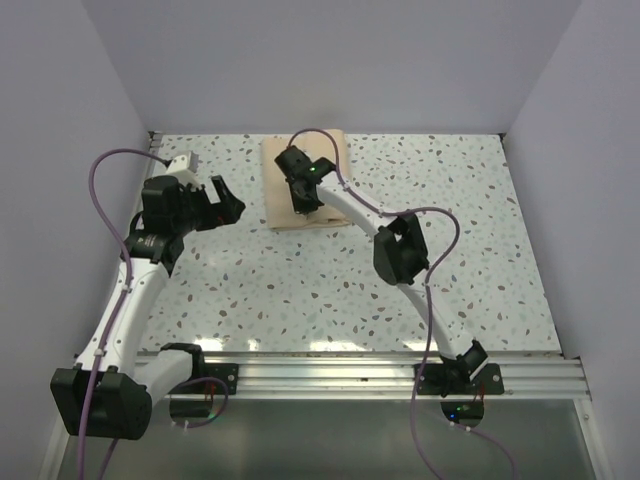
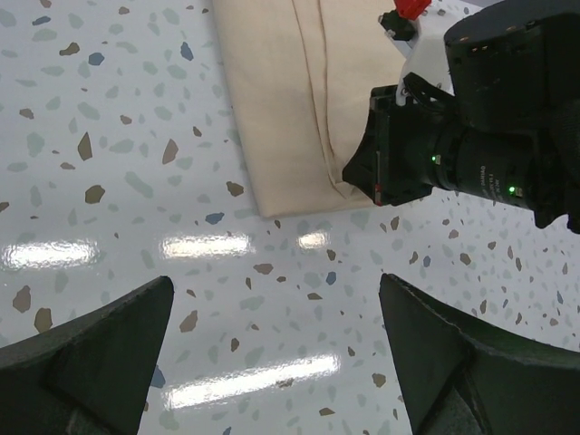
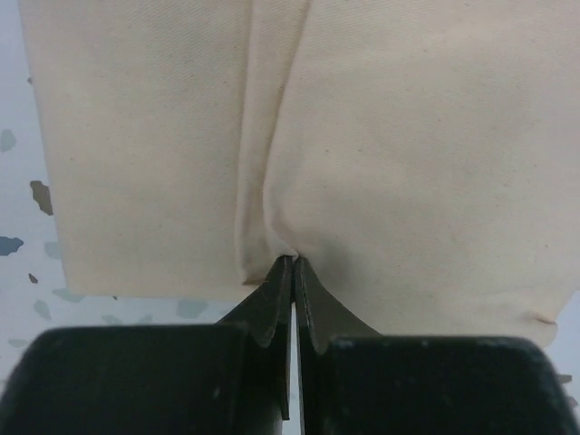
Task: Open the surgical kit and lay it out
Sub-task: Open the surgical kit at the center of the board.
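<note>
The right arm's black fingers (image 3: 288,272) are pressed together on the near edge of a folded tan, paper-like wrap sheet (image 3: 408,136), nipping it just where a lengthwise fold meets that edge. The sheet puckers slightly around the tips. From above, the same fingers (image 1: 300,195) point down onto the near half of the sheet (image 1: 330,150), with the white right arm (image 1: 360,212) reaching out to it diagonally from its base at the near rail.

The wrap sheet lies flat and closed as a rectangular bundle on the far side of the white speckled worktop (image 1: 450,250), a little left of centre, its far edge close to the pale grey back wall (image 1: 330,60). Whatever it encloses is hidden.

The left arm's black fingers (image 2: 109,353) stand wide apart and hold nothing. They are above bare worktop (image 2: 109,136) left of the bundle and point toward it. In the left wrist view the near left corner of the sheet (image 2: 272,91) shows beyond them, and the right arm's dark wrist housing (image 2: 471,145), two small green lights glowing, sits over the sheet's near edge. From above, these fingers (image 1: 228,205) are apart from the bundle.

Purple cables (image 1: 100,170) loop along both arms. The two bases are bolted to a ribbed metal rail (image 1: 330,375) at the worktop's near edge.
</note>
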You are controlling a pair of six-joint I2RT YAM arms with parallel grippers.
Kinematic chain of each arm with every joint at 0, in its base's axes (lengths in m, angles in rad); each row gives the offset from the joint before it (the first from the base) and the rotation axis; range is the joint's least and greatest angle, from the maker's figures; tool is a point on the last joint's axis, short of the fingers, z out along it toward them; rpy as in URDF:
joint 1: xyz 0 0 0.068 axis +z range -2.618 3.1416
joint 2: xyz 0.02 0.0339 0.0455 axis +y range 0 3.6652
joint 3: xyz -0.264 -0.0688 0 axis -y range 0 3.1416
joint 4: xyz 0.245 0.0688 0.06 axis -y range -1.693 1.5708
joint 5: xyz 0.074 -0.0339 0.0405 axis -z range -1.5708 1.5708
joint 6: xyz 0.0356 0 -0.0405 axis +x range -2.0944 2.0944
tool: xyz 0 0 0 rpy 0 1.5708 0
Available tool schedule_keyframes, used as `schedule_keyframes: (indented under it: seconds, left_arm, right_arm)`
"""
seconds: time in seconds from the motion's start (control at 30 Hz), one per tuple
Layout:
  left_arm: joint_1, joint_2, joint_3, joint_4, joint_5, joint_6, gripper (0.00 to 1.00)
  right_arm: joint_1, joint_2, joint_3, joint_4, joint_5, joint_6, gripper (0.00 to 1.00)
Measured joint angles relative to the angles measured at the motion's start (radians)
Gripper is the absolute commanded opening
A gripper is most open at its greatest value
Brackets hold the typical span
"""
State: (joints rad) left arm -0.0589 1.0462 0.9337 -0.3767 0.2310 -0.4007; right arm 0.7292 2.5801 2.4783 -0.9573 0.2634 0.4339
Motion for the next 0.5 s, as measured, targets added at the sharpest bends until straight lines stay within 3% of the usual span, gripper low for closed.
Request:
schedule_keyframes:
  seconds: [0.27,0.5]
  left_arm:
    - [-0.001,0.084,0.044,0.001,0.025,0.001,0.97]
    - [-0.077,0.278,0.23,-0.007,0.022,0.031,0.96]
  right_arm:
    - [-0.138,-0.293,-0.285,0.037,0.058,0.049,0.0]
    - [-0.32,-0.555,-0.497,0.092,0.18,0.073,0.0]
